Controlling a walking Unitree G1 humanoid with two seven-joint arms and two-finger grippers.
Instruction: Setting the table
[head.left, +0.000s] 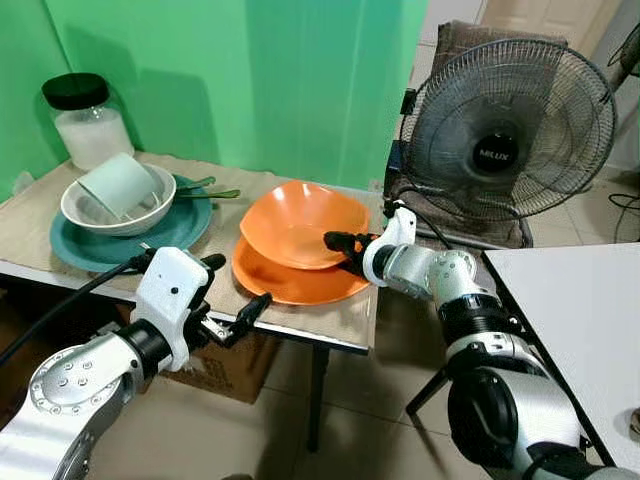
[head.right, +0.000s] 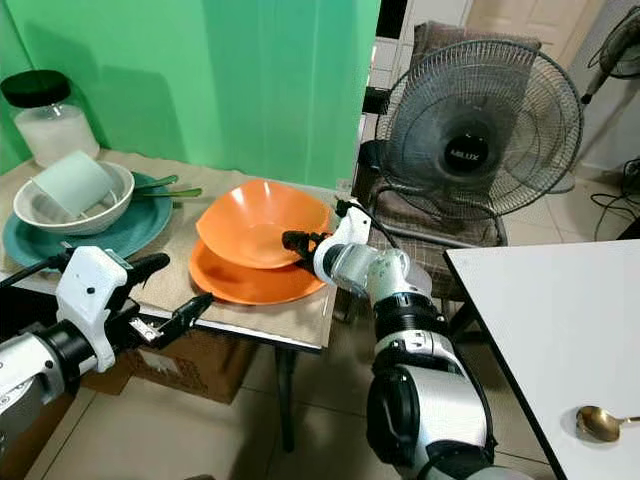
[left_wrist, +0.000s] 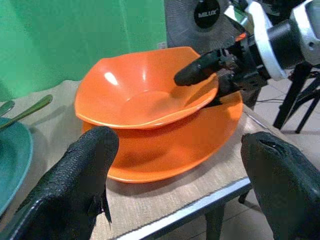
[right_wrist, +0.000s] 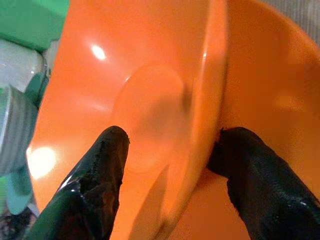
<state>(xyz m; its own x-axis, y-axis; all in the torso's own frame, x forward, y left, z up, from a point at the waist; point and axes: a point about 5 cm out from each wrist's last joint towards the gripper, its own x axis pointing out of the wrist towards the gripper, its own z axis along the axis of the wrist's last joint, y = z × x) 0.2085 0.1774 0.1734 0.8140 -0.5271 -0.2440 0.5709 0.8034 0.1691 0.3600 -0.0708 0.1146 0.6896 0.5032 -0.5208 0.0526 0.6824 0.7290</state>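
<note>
An orange bowl (head.left: 295, 225) sits in an orange plate (head.left: 290, 285) on the mat near the table's right front corner. My right gripper (head.left: 338, 250) is open and straddles the bowl's right rim, with one finger over the inside and the other under the outer wall, against the plate. In the right wrist view the bowl's rim (right_wrist: 212, 75) runs between the two fingers of my right gripper (right_wrist: 172, 137). My left gripper (head.left: 238, 282) is open and holds nothing, hovering just off the table's front edge, pointing at the plate (left_wrist: 165, 155).
At the table's left a teal plate (head.left: 70, 255) holds a white bowl (head.left: 100, 215) with a pale green cup (head.left: 120, 183) lying in it. Cutlery (head.left: 205, 190) and a jar (head.left: 88, 120) are behind. A fan (head.left: 510, 140) stands right; a white table (head.left: 590, 320) bears a gold spoon (head.right: 600, 422).
</note>
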